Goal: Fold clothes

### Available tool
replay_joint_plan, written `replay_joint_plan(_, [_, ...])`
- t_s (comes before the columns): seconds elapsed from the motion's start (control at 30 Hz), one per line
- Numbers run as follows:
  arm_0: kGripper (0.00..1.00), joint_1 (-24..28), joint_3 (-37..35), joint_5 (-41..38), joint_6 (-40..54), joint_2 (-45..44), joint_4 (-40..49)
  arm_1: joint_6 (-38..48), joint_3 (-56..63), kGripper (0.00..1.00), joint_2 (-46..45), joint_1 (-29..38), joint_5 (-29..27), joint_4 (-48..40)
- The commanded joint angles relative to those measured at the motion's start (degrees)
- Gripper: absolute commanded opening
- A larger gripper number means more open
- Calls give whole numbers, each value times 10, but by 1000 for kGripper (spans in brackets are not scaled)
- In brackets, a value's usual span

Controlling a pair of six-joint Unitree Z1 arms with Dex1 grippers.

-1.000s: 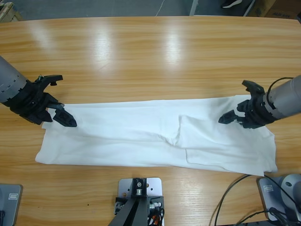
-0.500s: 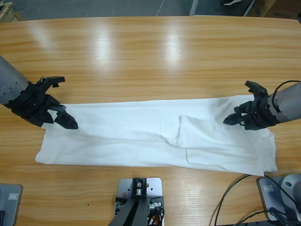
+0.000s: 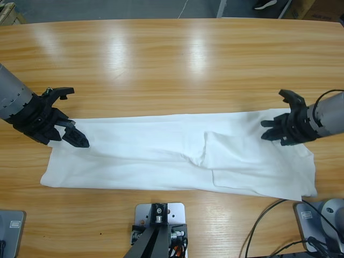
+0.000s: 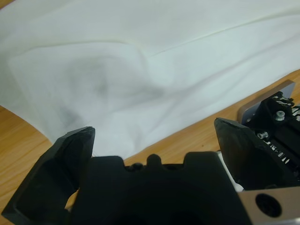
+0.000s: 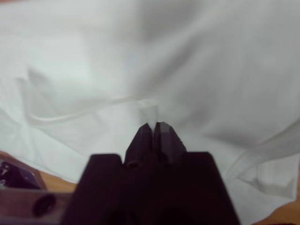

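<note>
The clothes, a white T-shirt (image 3: 161, 153), lie flat as a long folded band across the near half of the table, with a fold ridge near the middle. At the band's left end my left gripper (image 3: 74, 135) hovers low over the cloth. In the left wrist view this gripper (image 4: 154, 133) is open, its jaws wide apart, with only the shirt (image 4: 140, 70) beneath. My right gripper (image 3: 270, 129) sits over the band's right end. In the right wrist view the gripper (image 5: 154, 126) is shut, tips together just above the wrinkled shirt (image 5: 211, 70), and a pinch of cloth shows between them.
The wooden table (image 3: 172, 64) stretches bare behind the shirt to its far edge. A black cable (image 3: 269, 215) curls at the near right edge.
My right gripper has drawn back to the right and slightly away along the shirt's right end. The left gripper has barely shifted. The shirt lies as before.
</note>
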Motion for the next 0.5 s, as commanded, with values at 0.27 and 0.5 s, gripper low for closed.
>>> replay_joint_plan(0.27, [1000, -5, 10, -13, -3, 26, 7, -63, -31, 0, 22, -52, -67, 21])
replay_joint_plan(0.5, [1000, -6, 13, -14, -4, 23, 8, -85, -31, 0, 48, -74, -65, -6])
